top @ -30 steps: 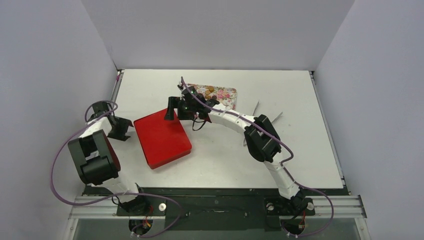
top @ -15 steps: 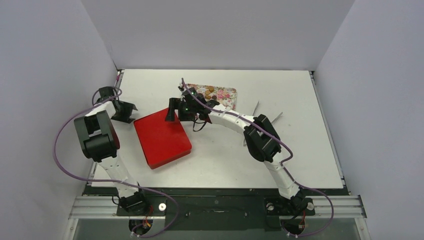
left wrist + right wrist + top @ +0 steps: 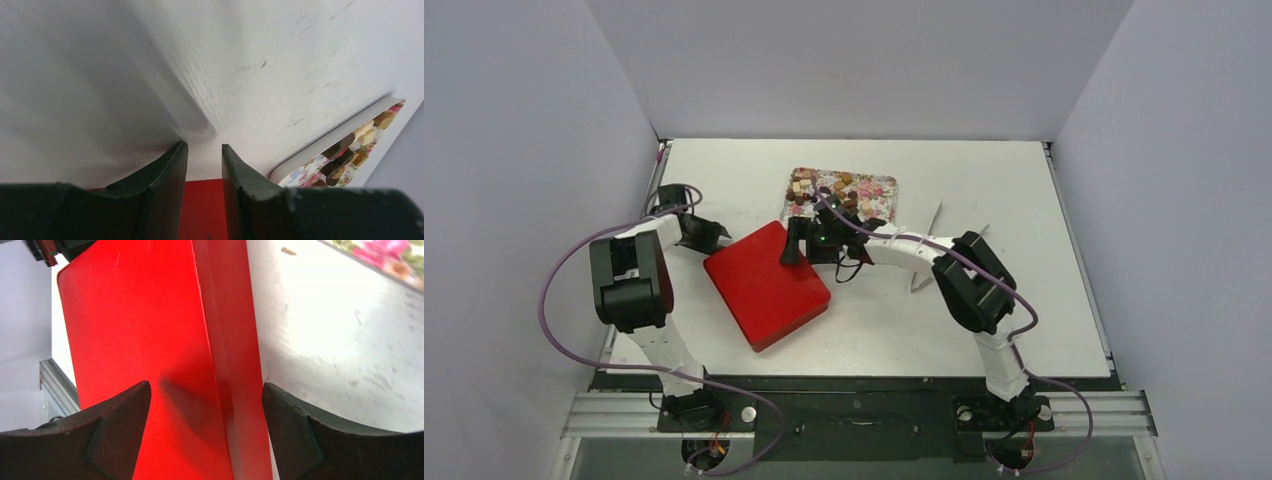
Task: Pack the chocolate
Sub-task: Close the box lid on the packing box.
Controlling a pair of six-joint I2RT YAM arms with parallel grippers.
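Step, judged: opening the box (image 3: 767, 285), which lies closed on the left part of the worktop. Right claw (image 3: 792, 240) apart, straddling its right edge. Left claw (image 3: 709, 233) nearly together, narrow gap, empty, by the far-left corner. Next needs a clamp on the lid rim and a level lift. Count: one box, one tray (image 3: 883, 196); chocolate (image 3: 829, 188) heaped on it, too many to count.
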